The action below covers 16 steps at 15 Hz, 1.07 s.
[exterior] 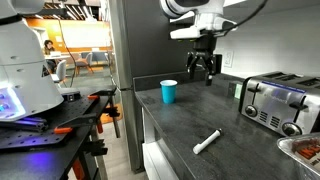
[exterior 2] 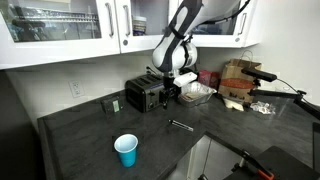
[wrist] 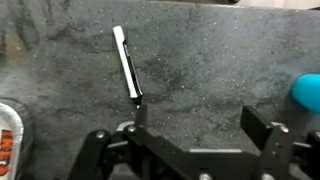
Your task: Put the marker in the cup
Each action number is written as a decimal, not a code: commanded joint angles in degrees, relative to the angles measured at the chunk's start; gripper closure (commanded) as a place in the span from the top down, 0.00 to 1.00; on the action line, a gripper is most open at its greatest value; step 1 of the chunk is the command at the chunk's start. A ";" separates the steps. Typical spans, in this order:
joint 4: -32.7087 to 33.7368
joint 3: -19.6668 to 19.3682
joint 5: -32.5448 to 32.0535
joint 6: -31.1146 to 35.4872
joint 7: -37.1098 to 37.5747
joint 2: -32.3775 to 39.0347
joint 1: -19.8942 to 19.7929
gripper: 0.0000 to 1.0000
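Note:
The marker is a slim white-grey pen lying flat on the dark countertop; it shows small in an exterior view and in the wrist view. The blue cup stands upright on the counter, apart from the marker; it also shows in an exterior view and at the right edge of the wrist view. My gripper hangs high above the counter, open and empty; in the wrist view its fingers are spread, with the marker's near end just beyond the left finger.
A silver toaster stands at the counter's back, beside a small green container. A tray of food sits at the counter's side. Cardboard boxes lie further along the counter. The counter edge drops off near the cup.

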 commanded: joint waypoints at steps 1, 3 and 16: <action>6.39 1.21 0.89 3.00 -7.34 8.12 -3.76 1.00; 10.90 1.31 0.93 4.65 -7.79 13.32 -5.29 1.00; 27.63 -0.59 -2.00 2.22 -6.93 31.96 -7.75 1.00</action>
